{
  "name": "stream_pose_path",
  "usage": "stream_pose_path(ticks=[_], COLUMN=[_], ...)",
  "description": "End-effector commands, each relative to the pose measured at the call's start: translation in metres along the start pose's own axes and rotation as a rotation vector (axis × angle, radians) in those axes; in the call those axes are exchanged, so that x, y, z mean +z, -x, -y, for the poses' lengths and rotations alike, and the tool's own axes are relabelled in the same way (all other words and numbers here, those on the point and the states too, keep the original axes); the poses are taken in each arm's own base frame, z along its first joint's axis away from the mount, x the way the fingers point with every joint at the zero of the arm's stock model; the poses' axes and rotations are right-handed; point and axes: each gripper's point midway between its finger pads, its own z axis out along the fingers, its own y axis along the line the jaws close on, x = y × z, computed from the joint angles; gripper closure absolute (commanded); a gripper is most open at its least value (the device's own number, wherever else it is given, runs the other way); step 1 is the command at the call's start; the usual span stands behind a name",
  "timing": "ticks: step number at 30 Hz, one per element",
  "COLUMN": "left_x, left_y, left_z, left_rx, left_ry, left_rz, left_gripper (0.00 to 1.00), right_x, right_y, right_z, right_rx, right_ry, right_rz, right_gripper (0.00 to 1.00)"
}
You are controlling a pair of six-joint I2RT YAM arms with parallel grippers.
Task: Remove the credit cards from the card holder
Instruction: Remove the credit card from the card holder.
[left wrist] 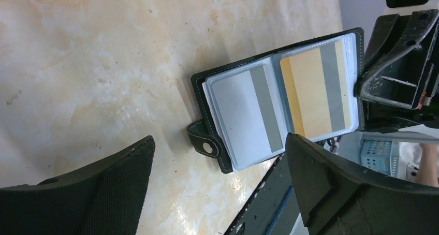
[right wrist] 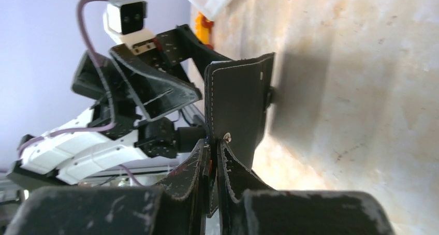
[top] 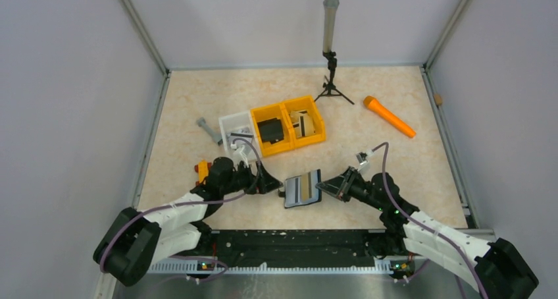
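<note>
The card holder [top: 303, 188] is a black folding case held open, its pale lining facing my left gripper. In the left wrist view the card holder [left wrist: 199, 87] shows two credit cards in its sleeves: a white one with a grey stripe [left wrist: 240, 116] and a gold one with a grey stripe [left wrist: 310, 92]. The strap with its snap [left wrist: 207, 144] hangs at the lower left edge. My right gripper [right wrist: 213, 144] is shut on the edge of the holder's black cover [right wrist: 238, 105]. My left gripper [left wrist: 220, 142] stands wide open just in front of the cards, touching nothing.
Behind stand two yellow bins [top: 289, 124], one with a black block, and a white bin [top: 238, 131]. An orange marker-shaped object [top: 388, 116] lies at the back right. A small tripod with a grey tube [top: 329, 49] stands at the back. The black base rail [top: 289, 243] runs along the near edge.
</note>
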Motion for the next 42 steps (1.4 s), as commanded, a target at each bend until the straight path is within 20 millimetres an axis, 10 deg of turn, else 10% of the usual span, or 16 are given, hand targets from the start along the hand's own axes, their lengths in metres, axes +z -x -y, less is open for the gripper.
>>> stream_pose_path(ticks=[1, 27, 37, 42], left_x=[0.001, -0.007, -0.025, -0.023], left_y=[0.014, 0.029, 0.036, 0.036], left_z=[0.024, 0.097, 0.125, 0.121], left_rx=[0.022, -0.086, -0.07, -0.062], left_ry=[-0.138, -0.6, -0.718, -0.691], left_rz=[0.011, -0.027, -0.048, -0.051], left_gripper=[0.01, 0.04, 0.56, 0.63], right_x=[-0.008, -0.028, -0.03, -0.031], right_y=[0.011, 0.016, 0.017, 0.017], right_z=[-0.051, -0.086, -0.089, -0.092], right_rx=[0.03, 0.137, 0.134, 0.129], right_ry=[0.203, 0.387, 0.397, 0.406], right_rz=[0.027, 0.044, 0.046, 0.044], right_gripper=[1.0, 1.0, 1.0, 1.0])
